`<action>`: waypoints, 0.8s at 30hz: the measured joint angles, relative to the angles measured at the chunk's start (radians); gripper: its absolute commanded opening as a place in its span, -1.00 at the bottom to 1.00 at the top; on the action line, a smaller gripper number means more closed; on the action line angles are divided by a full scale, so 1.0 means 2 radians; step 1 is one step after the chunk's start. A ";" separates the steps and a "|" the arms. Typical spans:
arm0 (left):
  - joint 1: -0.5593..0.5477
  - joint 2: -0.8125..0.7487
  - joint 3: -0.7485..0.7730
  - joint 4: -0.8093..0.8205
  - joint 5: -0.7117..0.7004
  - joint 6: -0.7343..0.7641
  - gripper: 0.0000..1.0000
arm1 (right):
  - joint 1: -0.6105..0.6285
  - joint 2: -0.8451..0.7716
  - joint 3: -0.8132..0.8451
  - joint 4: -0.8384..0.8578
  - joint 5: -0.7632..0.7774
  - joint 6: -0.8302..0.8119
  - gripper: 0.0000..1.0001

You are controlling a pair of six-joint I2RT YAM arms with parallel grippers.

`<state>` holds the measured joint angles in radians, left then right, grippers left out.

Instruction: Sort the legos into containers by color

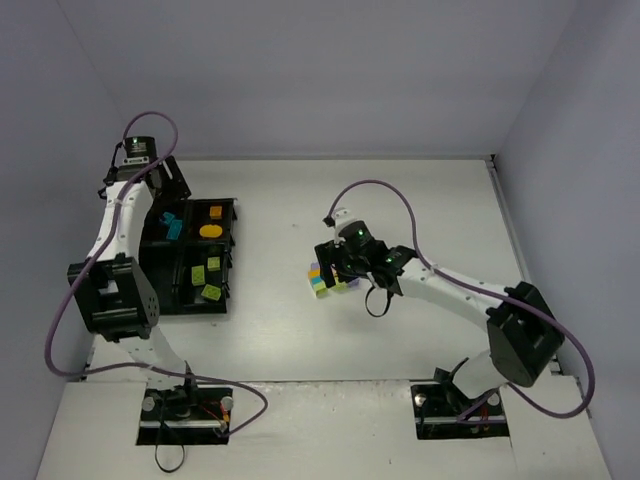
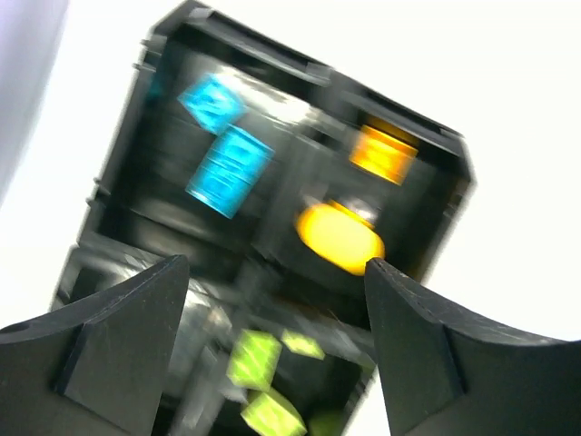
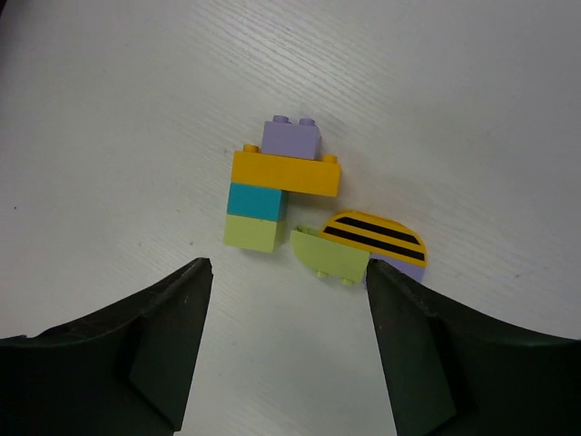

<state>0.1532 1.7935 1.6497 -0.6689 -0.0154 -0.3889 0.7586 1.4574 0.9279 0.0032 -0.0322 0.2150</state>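
Loose legos lie mid-table: a stack (image 1: 322, 280) of purple (image 3: 290, 138), orange (image 3: 286, 173), teal (image 3: 257, 200) and lime (image 3: 254, 232) bricks. Beside it is a lime curved piece (image 3: 329, 254) under a black-striped orange piece (image 3: 377, 234), with a purple piece (image 3: 410, 270) behind. My right gripper (image 3: 288, 268) (image 1: 335, 270) hovers over them, open and holding nothing, its right fingertip close by the purple piece. The black container tray (image 1: 228, 215) (image 2: 272, 54) holds teal bricks (image 2: 227, 168), orange pieces (image 2: 339, 238) and lime bricks (image 2: 252, 359) in separate compartments. My left gripper (image 2: 275, 265) (image 1: 168, 190) hangs open above it, holding nothing.
The left arm's body (image 1: 110, 295) covers the tray's near-left compartment. Black base mounts (image 1: 185, 415) (image 1: 462, 412) sit at the near edge. Purple cables loop off both arms. Grey walls close in the table at the back and sides.
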 measured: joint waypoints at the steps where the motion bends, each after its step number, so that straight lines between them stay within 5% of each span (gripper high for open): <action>1: -0.010 -0.026 -0.010 -0.001 0.004 -0.005 0.44 | 0.002 0.013 0.008 0.000 0.001 0.007 0.22; 5: -0.058 -0.125 -0.052 -0.004 0.027 -0.022 0.44 | 0.014 0.057 0.031 0.001 0.011 0.032 0.03; 12: -0.102 -0.252 -0.114 -0.035 0.072 -0.040 0.44 | 0.040 0.110 0.050 0.000 0.029 0.073 0.17; 24: -0.101 -0.319 -0.142 -0.076 0.105 -0.043 0.44 | 0.053 0.198 0.089 0.000 0.057 0.125 0.08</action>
<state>-0.0498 1.1564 1.3659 -0.8204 0.1944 -0.4759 0.8650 1.8542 1.1049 0.0032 0.0826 0.4644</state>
